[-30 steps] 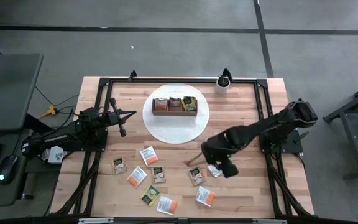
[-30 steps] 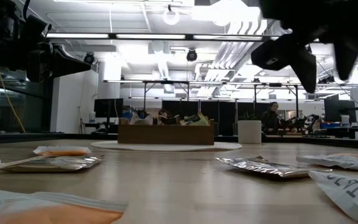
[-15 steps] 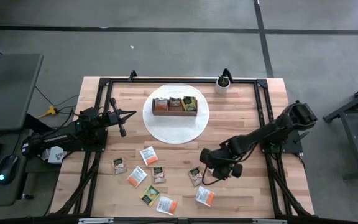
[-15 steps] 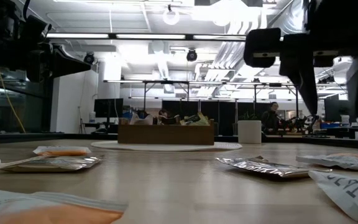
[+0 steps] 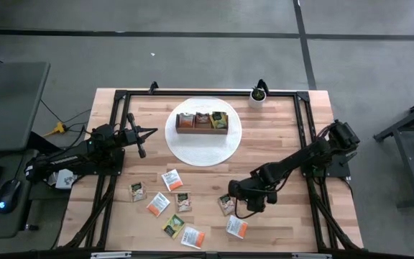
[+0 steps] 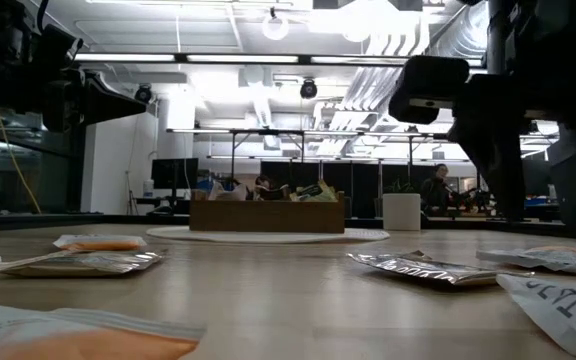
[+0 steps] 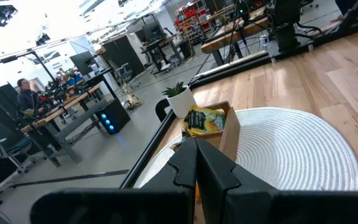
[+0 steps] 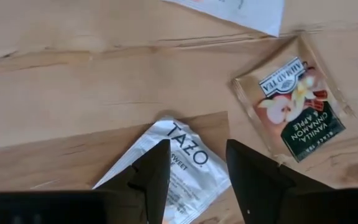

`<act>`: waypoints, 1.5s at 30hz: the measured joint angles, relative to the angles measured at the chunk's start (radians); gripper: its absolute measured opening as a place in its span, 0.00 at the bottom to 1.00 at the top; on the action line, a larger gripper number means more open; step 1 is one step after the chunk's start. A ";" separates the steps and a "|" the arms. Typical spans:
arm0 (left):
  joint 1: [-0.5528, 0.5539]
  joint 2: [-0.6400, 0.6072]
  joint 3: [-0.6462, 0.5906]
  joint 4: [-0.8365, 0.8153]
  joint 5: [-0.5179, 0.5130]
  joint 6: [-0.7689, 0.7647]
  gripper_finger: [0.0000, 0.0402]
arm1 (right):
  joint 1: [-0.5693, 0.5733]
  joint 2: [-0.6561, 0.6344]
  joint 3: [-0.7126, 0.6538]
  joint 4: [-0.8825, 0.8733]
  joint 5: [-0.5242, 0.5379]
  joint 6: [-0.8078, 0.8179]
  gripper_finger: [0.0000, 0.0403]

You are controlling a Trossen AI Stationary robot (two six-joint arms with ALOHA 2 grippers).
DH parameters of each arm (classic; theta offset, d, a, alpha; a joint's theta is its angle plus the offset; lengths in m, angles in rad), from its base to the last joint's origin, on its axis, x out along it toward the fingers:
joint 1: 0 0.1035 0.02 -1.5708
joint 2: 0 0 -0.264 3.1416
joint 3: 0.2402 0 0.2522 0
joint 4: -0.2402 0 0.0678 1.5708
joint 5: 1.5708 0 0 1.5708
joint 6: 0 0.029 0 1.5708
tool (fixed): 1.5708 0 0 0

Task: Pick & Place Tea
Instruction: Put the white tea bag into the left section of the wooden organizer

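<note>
Right pincer (image 8: pixel 196 163) (fingers apart) hovers over a white sachet (image 8: pixel 179 171); left pincer (image 7: pixel 196 163) together.

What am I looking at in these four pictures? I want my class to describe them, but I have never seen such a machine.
It is a robot with two dark arms at a wooden table, each ending in a two-fingered claw. One picture looks straight down from above, one looks level across the table top, and two come from cameras on the arms' wrists.

A wooden box with three compartments stands on a round white mat; a small potted plant stands at the table's edge. Tea sachets lie scattered on the table.

The right claw is open, low over a white sachet, beside a tan vanilla cinnamon one. It holds nothing. The left claw waits shut at the table's left side, pointing towards the box.
</note>
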 joint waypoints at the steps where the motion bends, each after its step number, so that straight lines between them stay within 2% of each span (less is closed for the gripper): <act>1: 0.000 0.000 0.000 0.000 0.000 0.000 0.00 | 0.000 0.003 -0.001 0.001 0.000 -0.005 0.37; 12: 0.000 0.000 0.000 0.000 0.000 0.000 0.00 | -0.002 0.044 -0.001 0.005 0.033 -0.084 0.37; 26: 0.000 0.000 0.000 0.000 0.000 0.000 0.00 | -0.028 0.113 0.004 0.029 0.006 -0.057 0.34; 37: 0.000 0.000 0.000 0.000 0.000 0.000 0.00 | -0.044 0.149 0.004 0.032 -0.042 0.032 0.20; 43: 0.000 0.000 0.000 0.000 0.000 0.000 0.00 | -0.048 0.150 0.003 0.039 -0.014 0.075 0.04; 45: 0.000 0.000 0.000 0.000 0.000 0.000 0.00 | -0.048 0.150 0.004 0.044 -0.007 0.106 0.02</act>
